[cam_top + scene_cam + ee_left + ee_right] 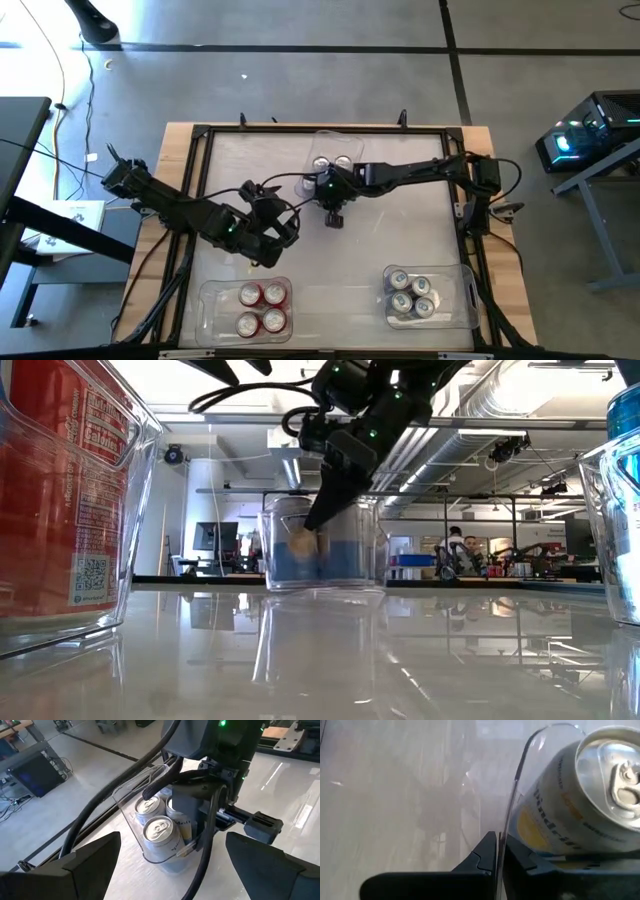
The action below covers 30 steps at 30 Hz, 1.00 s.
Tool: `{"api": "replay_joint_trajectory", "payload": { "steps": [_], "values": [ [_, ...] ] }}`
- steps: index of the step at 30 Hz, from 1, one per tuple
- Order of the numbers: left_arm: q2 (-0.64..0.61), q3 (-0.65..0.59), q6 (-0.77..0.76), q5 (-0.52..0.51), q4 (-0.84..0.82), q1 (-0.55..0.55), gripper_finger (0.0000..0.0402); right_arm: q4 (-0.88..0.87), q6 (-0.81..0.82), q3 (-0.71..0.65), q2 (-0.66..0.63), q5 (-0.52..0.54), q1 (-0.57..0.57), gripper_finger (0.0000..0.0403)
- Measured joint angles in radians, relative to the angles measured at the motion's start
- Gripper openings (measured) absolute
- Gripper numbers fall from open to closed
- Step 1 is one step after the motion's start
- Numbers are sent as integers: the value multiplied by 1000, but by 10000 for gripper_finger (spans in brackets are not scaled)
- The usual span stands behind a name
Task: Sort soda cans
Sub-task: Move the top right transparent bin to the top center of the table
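Clear bin (516, 785) wall pinched by right tool (498, 851), silver cans (159, 831) inside, left tool (170, 865) spread.

1. The light is bright and even; in the low view it comes from ceiling lamps in the room behind.
2. The table (400, 240) is glossy and shows pale glare streaks.
3. In the low view the near red can (60, 490) is sharp.
4. In the right wrist view the silver can (580, 795) is soft.

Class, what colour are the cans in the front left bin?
Red cans with silver tops, clearest in the high view.
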Motion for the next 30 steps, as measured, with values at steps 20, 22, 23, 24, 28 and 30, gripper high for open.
{"api": "replay_joint_trajectory", "payload": {
  "steps": [20,22,23,24,28,30],
  "values": [
    [0,0,-130,4,-98,-3,355,151,-308,5,87,-21,-21,0],
    [0,0,-131,4,-100,-3,355,165,-318,4,88,-17,-30,0],
    [0,0,-131,4,-100,-3,355,174,-326,4,89,-18,-36,0],
    [0,0,-131,3,-100,-3,355,184,-336,3,90,-18,-39,0],
    [0,0,-137,3,-100,-3,355,209,-353,2,92,-17,-51,0],
    [0,0,-146,4,-100,-3,355,212,-350,2,92,-18,-53,0]
  ]
}}
